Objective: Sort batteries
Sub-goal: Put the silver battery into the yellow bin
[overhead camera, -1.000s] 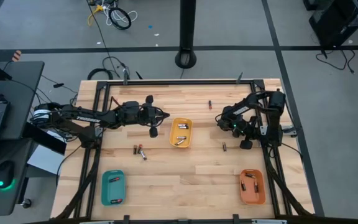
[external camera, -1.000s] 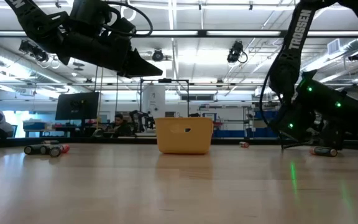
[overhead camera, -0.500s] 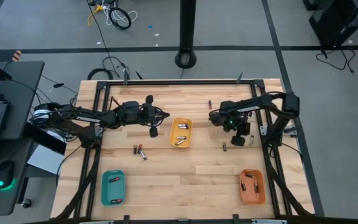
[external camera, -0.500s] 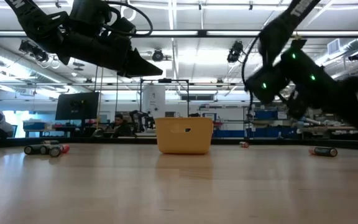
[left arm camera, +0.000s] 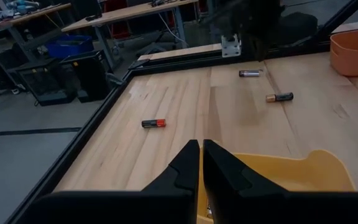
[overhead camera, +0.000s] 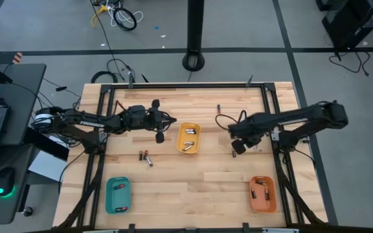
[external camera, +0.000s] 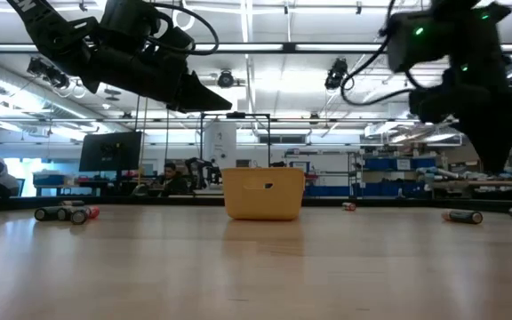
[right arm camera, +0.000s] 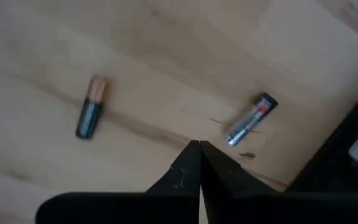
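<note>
Right gripper (overhead camera: pixel 234 147), fingers together, is hovering over 2 batteries (right arm camera: pixel 89 116) at 3 o'clock; descending unopened risks knocking them away.

Left gripper (overhead camera: pixel 160 137), fingers together, is waiting beside the yellow tray (overhead camera: pixel 188 138).

seen past the right gripper (right arm camera: pixel 199 149), its two dark fingers pressed together with no gap and nothing between them: pale wooden bench (right arm camera: pixel 166 56) with grain lines. lying flat on it, a small dark cylindrical battery with a copper end (right arm camera: pixel 91 116), and well apart from it a slim silvery cylindrical battery with a dark, red-marked end (right arm camera: pixel 250 119), close to the bench's black metal edge frame (right arm camera: pixel 347 149). both blurred, both clear of the fingertips.
</note>
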Robot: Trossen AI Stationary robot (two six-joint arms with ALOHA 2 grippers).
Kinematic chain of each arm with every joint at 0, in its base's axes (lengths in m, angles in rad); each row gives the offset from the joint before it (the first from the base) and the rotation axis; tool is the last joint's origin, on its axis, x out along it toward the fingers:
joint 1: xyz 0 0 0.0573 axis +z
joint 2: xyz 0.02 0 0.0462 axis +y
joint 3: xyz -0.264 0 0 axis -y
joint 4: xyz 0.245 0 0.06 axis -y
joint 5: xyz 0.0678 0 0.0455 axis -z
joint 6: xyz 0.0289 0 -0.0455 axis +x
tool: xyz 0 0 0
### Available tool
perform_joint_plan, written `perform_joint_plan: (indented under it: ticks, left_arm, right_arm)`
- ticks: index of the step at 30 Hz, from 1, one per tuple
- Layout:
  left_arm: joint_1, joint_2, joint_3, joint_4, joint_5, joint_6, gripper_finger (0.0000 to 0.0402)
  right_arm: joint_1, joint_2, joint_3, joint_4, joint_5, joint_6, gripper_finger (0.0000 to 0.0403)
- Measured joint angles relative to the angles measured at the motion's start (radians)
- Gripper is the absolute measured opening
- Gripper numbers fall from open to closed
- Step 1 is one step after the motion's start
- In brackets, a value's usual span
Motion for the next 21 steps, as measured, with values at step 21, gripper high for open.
perform_joint_plan:
  ticks: [21]
  left_arm:
    - [0.000, 0.000, 0.000, -0.002, 0.000, -0.006, 0.0028]
  right_arm:
    - [0.178, 0.003, -0.184, 0.174, 0.242, 0.601, 0.0157]
